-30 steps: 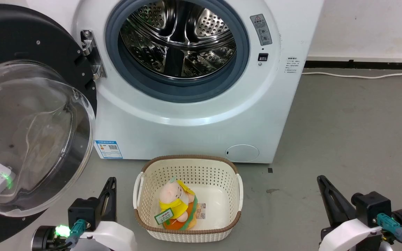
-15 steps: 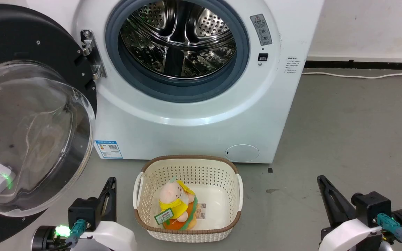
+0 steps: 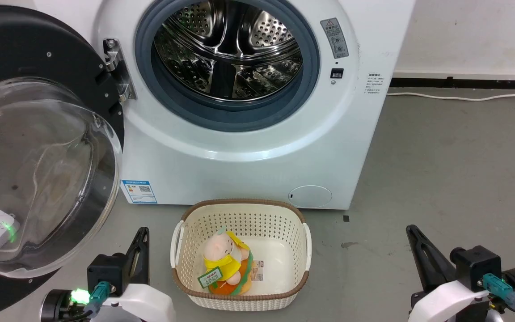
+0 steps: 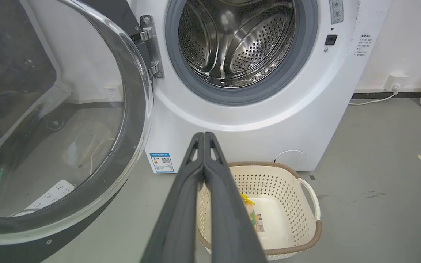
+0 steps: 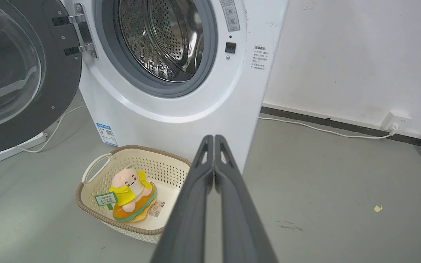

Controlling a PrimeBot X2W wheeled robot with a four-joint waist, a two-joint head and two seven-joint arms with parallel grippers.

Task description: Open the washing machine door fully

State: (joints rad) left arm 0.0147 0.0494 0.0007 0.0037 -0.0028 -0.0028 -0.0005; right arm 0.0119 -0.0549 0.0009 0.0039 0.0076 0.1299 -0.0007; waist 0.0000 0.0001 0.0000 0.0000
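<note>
Washing machine door hangs swung wide off the left edge of the white machine's front, carried by the metal hinge, its inner face and bulging clear glass bowl turned toward the room. The steel drum stands fully exposed. From where I stand the door looks open about as far as it will go, so I'd judge little or nothing is left to do. It strikes me as a stiff, fairly heavy piece that moves only in an arc about that hinge. Its black ring is glossy and likely slick, and the glass is the part I'd keep off. Any last push belongs on the black rim farthest from the hinge, where leverage is best. The left gripper has its two fingers pressed together on nothing, low over the floor near the door's lower rim but not touching it. The right gripper is likewise closed and empty, well apart from the door, beyond the cream basket with its plush toy.
</note>
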